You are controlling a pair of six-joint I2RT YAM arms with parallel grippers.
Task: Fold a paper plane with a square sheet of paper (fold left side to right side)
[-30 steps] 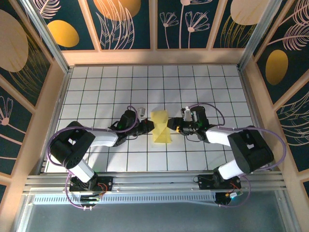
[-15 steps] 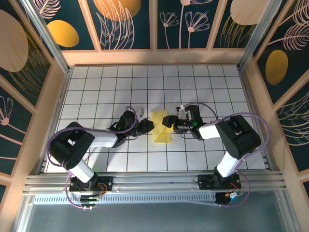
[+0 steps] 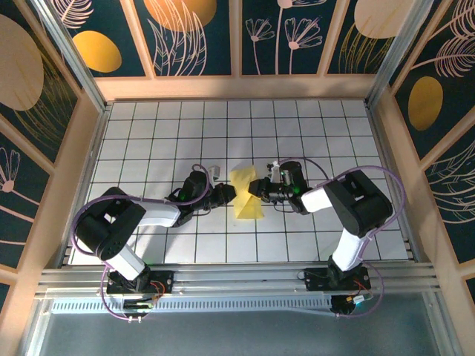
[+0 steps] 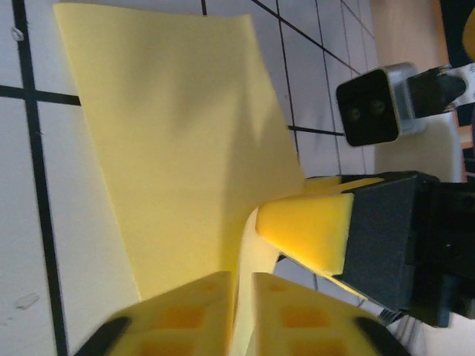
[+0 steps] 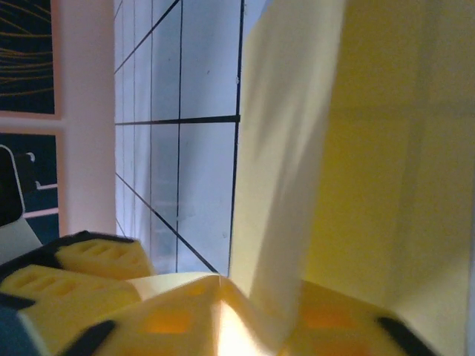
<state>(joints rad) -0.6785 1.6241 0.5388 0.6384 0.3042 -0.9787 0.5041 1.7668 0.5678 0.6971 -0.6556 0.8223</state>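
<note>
Lower left of the overhead view: we note the black left arm [image 3: 126, 222] lying low over the white gridded worktop [image 3: 148, 133] and reaching toward mid-frame. The left claw [image 3: 228, 194] sits just left of centre, touching the left edge of the pale yellow paper sheet [image 3: 248, 210].

In the left wrist view, its yellow fingertips [image 4: 185, 315] stand close together at the bottom edge. The near edge of the sheet [image 4: 178, 133] runs through the slim gap between them. We read this as a pinch on the paper.

Centre: the sheet rests mid-worktop. It is narrow at the waist, where both claws meet it, and wider above and below. Near the pads it bows rather than lying flat.

Just right of centre: the right claw [image 3: 255, 188] meets the sheet from the right, opposite the left claw and nearly touching it. In the left wrist view, one of its yellow pads [image 4: 304, 226] presses on the paper at centre right.

In the right wrist view, its fingertips [image 5: 334, 326] sit along the bottom, still slightly apart and closing on the sheet [image 5: 371, 148]. The sheet rises between them into the right half of the frame. The left claw's fingers [image 5: 74, 274] show at lower left.

Lower right of the overhead view: the right arm [image 3: 356, 211] bends back toward its base.
</note>
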